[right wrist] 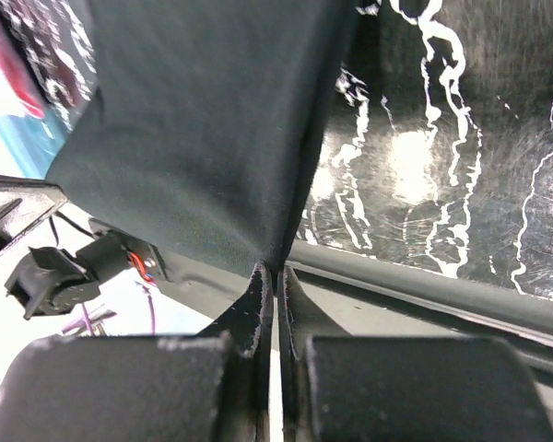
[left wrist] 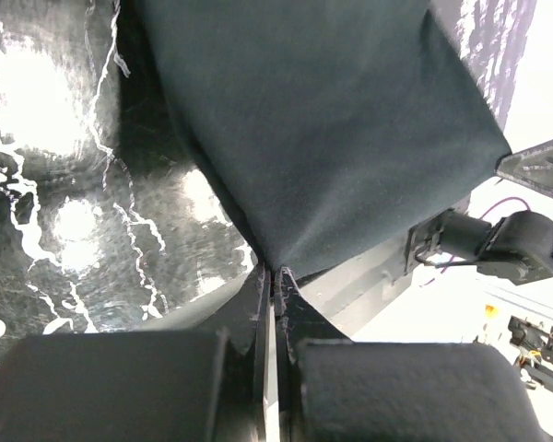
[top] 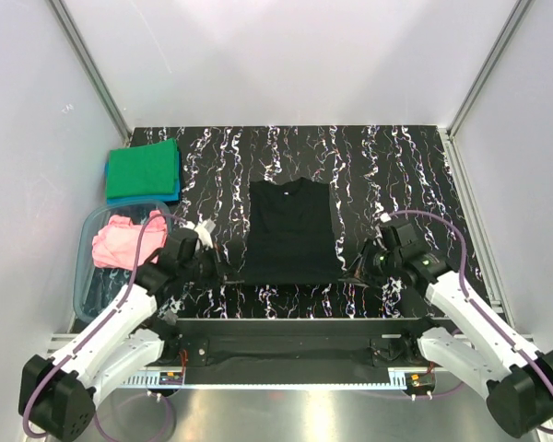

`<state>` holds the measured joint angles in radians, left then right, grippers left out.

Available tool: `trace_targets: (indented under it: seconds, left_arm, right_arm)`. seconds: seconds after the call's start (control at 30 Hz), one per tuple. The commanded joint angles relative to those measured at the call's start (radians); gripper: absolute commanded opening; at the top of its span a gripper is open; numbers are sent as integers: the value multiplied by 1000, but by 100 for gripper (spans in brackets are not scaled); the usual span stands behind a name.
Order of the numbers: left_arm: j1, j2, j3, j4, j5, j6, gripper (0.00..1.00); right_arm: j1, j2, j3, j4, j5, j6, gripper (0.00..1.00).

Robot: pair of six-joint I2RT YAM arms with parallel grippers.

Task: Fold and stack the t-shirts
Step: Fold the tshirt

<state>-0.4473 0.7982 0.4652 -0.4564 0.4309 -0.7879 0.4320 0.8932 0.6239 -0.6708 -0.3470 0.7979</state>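
black shirt (top: 290, 230) | flat on surface (top: 396, 166), long axis near-to-far | left claw (left wrist: 274, 276) pinching near-left corner; right claw (right wrist: 275, 272) pinching near-right corner | cloth lying beyond both

White arms (top: 120, 324); black joints (top: 48, 398); purple cables (top: 140, 241)

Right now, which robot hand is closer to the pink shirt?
Left. The left gripper pinches a corner of the black shirt, on the side of the pink shirt; the right gripper pinches the opposite corner, farther away.
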Motion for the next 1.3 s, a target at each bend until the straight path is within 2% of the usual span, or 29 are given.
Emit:
trace_targets:
  seconds: [0.0,0.1,0.37,0.7,0.8,1.27]
  left_arm:
    - [1,4,108,-51,-58,7,0]
    - [1,55,170,-64,-87,33,0]
    - [28,238,453,-99,-193,117,0]
    - [147,535,736,-71,-132,203,0]
    - [179,607,794,-25,-77,210,0]
    - [256,938,1099,179,111,222,0]
  right_arm:
    - [5,-25,91,-65,66,11,0]
    - [5,-1,144,-58,94,0,0]
    - [4,165,332,-30,198,-54,0]
    - [1,470,666,-13,276,-146,0]
    - [-6,552,762,-21,287,-167,0]
    - [-124,858,1040,16,229,-218,0]
